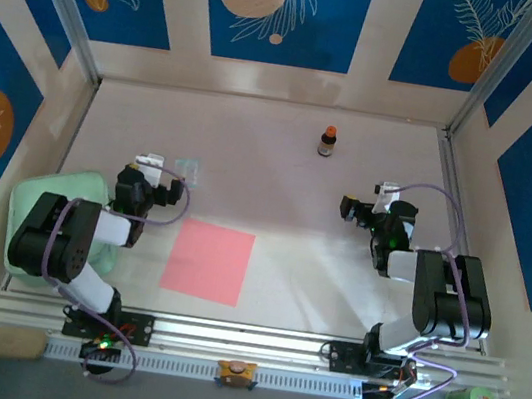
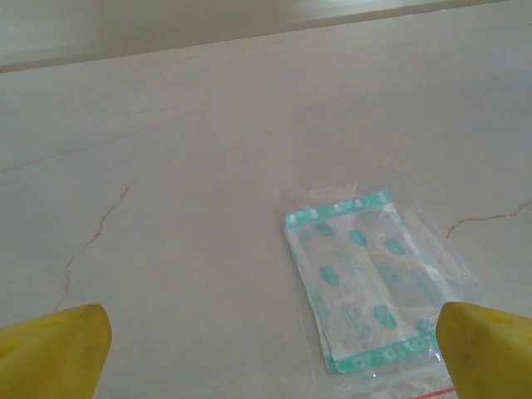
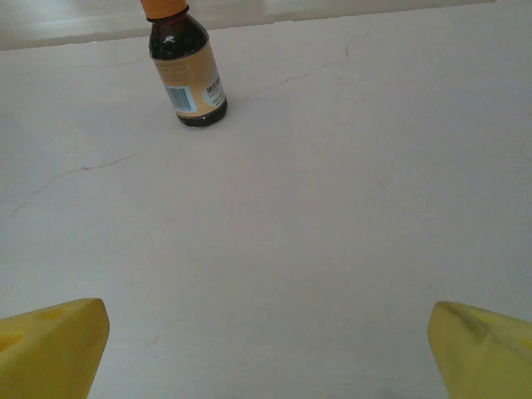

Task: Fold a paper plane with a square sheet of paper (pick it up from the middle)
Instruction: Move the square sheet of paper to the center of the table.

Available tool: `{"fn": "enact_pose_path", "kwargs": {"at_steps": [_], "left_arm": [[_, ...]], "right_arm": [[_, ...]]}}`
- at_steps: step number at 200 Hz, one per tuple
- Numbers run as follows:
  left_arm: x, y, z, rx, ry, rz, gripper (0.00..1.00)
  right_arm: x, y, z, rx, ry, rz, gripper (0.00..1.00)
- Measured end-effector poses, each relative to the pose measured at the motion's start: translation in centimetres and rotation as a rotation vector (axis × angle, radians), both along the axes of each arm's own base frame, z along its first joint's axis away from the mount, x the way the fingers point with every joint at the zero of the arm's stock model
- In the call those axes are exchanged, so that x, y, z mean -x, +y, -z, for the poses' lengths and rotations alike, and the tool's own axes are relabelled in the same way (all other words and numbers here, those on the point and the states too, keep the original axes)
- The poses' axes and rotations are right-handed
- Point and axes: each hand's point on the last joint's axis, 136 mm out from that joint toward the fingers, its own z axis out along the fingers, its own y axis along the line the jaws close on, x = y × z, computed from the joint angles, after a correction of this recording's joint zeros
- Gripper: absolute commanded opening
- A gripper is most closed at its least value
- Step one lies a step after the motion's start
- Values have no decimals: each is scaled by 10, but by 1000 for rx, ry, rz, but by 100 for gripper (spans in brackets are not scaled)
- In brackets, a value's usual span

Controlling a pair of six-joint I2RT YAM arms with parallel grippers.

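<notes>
The sheet (image 1: 208, 260) lies flat and unfolded on the table (image 1: 292, 224), just beyond the rail between the 2 arm bases, nearer the left arm. Nothing touches it, so the task looks to be at its very start: the pick-up is not yet made and no fold is in.

Farther out, the left gripper (image 2: 274, 341) hangs over bare table with its jaws spread wide and nothing between them. The right gripper (image 3: 266, 332) is likewise wide apart and empty, well away from the sheet.

The next move likely calls for 1 gripper to swing over the sheet's middle, come straight down and pinch. Paper this thin lies flush, so the fingertips would need to bunch up a ridge to catch it.

Beyond the left gripper sits a clear packet (image 2: 366, 278) printed with teal drops, with no legible words. Farthest is a small brown bottle (image 3: 186, 79), upright, with an orange cap. Its tan label shows a barcode, but the lettering is too small to read.
</notes>
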Motion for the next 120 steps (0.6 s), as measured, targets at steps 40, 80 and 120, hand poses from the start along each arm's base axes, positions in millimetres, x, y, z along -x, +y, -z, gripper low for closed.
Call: {"fn": "enact_pose_path", "kwargs": {"at_steps": [40, 80, 120], "left_arm": [[0, 0, 0, 0, 0, 0, 100], [0, 0, 0, 0, 0, 0, 100], [0, 0, 0, 0, 1, 0, 100]], "right_arm": [[0, 0, 0, 0, 0, 0, 99], [0, -2, -1, -10, -1, -4, 99], [0, -3, -1, -18, 0, -8, 99]]}}
